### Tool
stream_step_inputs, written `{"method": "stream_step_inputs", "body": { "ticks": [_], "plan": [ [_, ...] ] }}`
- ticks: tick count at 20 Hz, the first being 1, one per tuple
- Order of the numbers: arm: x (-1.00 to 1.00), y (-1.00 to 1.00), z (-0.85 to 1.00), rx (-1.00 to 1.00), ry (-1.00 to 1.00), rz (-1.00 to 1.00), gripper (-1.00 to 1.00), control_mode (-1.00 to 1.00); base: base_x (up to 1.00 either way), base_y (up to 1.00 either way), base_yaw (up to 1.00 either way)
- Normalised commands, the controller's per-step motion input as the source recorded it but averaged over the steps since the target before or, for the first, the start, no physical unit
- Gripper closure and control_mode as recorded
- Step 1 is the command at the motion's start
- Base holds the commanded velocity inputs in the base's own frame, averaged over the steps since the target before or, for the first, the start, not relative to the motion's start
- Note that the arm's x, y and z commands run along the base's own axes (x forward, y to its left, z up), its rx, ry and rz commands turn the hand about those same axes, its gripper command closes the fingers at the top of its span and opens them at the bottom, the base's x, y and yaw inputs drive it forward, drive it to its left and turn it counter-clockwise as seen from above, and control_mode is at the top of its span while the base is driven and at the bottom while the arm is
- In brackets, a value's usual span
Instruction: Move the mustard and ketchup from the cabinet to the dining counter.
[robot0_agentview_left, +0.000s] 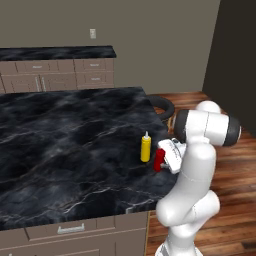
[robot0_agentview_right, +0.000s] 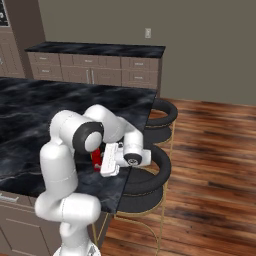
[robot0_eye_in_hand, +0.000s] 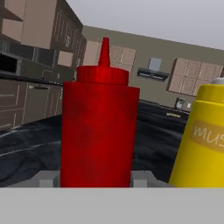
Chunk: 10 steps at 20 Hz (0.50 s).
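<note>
Mustard (robot0_agentview_left: 145, 148) already upright on the dining counter (robot0_agentview_left: 60, 145), jaws pinching the upright ketchup (robot0_agentview_left: 158, 160) just at its 4 o'clock near the counter edge, only release left.

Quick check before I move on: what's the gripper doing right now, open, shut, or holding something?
Gripper: closed on the ketchup, fingers at both sides of the upright bottle, at the dining counter beside the mustard.
</note>
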Motion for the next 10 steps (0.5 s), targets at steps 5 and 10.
{"method": "stream_step_inputs", "body": {
  "ticks": [5, 10],
  "plan": [
    [0.08, 0.0, -0.2, 0.0, 0.0, 0.02, 1.0, -1.0, 0.0, 0.0, 0.0],
    [0.06, 0.0, -0.14, 0.0, 0.0, 0.01, -1.0, -1.0, 0.0, 0.0, 0.0]
  ]
}}
